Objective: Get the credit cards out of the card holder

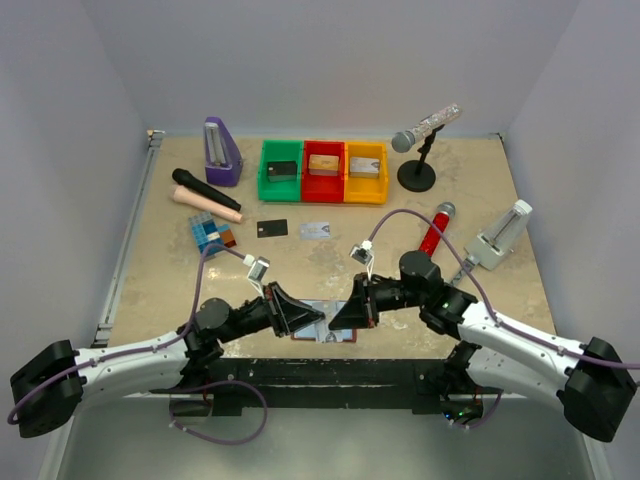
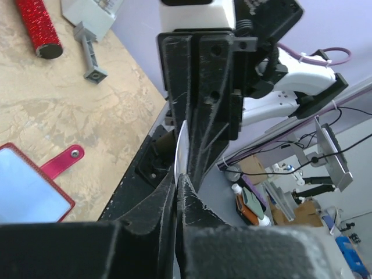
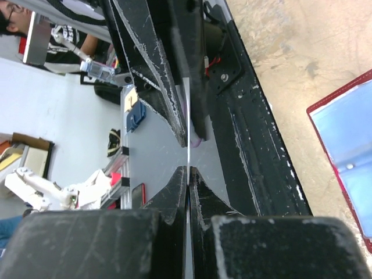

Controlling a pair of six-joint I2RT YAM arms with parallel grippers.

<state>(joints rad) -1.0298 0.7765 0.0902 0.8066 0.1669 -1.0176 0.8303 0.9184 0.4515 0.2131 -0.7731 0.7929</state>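
Silvery credit card (image 2: 179, 152), long axis front-back

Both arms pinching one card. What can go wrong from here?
1. The left gripper and right gripper both have their jaws shut on the same silvery card, edge-on. If either arm pulls or twists before the other lets go, the card may bend or slip.
2. The pinch sits close to the near edge of the table, so a dropped card could slide off.
3. The card holder lies open and unheld nearby, so a low sweep could knock it.
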